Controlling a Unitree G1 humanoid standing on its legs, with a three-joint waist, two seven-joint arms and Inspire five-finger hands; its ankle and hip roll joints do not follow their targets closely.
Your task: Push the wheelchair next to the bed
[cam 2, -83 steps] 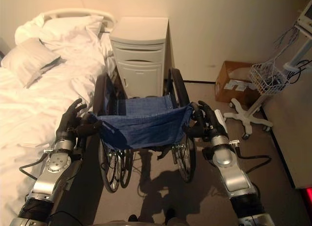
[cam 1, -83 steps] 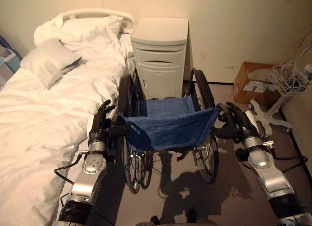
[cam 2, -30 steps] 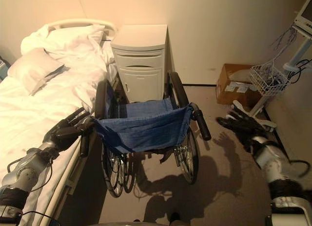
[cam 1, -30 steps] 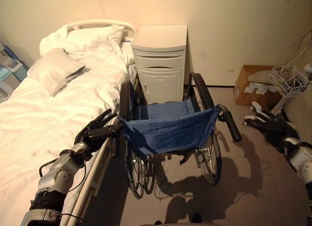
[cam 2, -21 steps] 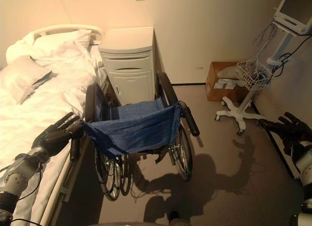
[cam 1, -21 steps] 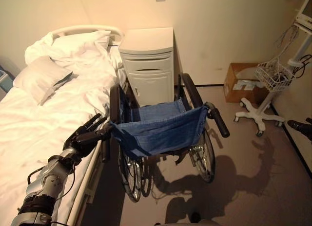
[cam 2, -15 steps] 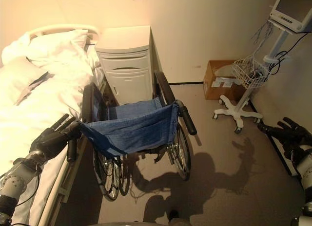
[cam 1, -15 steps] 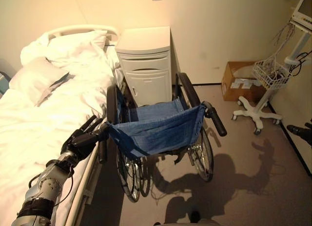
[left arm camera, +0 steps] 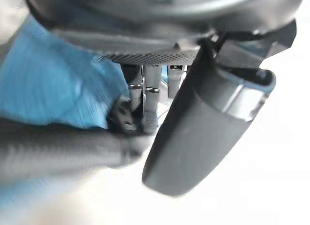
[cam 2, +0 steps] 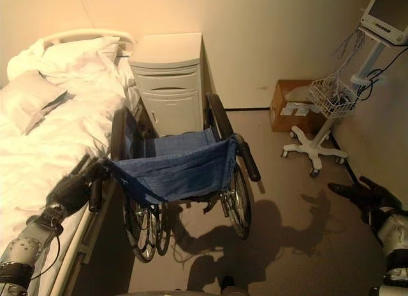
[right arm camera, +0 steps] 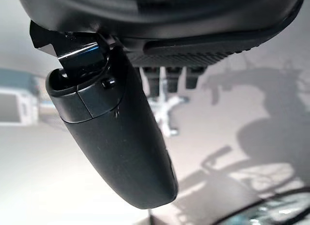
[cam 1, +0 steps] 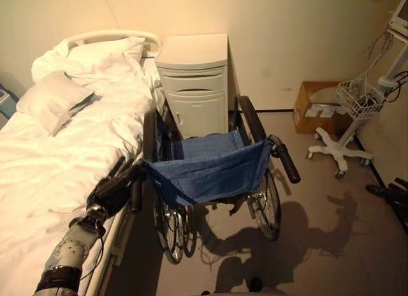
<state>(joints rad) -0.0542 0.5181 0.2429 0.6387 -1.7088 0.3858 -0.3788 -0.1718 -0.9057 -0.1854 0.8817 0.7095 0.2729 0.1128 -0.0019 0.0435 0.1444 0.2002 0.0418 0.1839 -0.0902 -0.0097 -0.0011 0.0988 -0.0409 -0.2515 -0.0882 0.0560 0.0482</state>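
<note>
The wheelchair [cam 1: 210,168], black-framed with a blue cloth back, stands alongside the white bed [cam 1: 44,168], its front toward the wall. My left hand [cam 1: 107,194] is at the left push handle [cam 1: 135,195]. Its fingers lie straight against the grip and do not wrap it. In the left wrist view the black handle [left arm camera: 58,150] crosses past the straight fingers, with blue cloth [left arm camera: 53,84] behind. My right hand [cam 2: 360,195] hovers open at about handle height at the far right. It is well away from the free right push handle [cam 1: 285,162].
A pale bedside cabinet [cam 1: 194,79] stands against the wall just ahead of the wheelchair. A cardboard box [cam 1: 322,108] and a wheeled stand with a wire basket [cam 1: 360,98] occupy the back right. Pillows [cam 1: 54,98] lie at the bed's head.
My right hand has let go of the right handle and swung out level to the far right. My left hand stays by the left handle. The camera has shifted.
</note>
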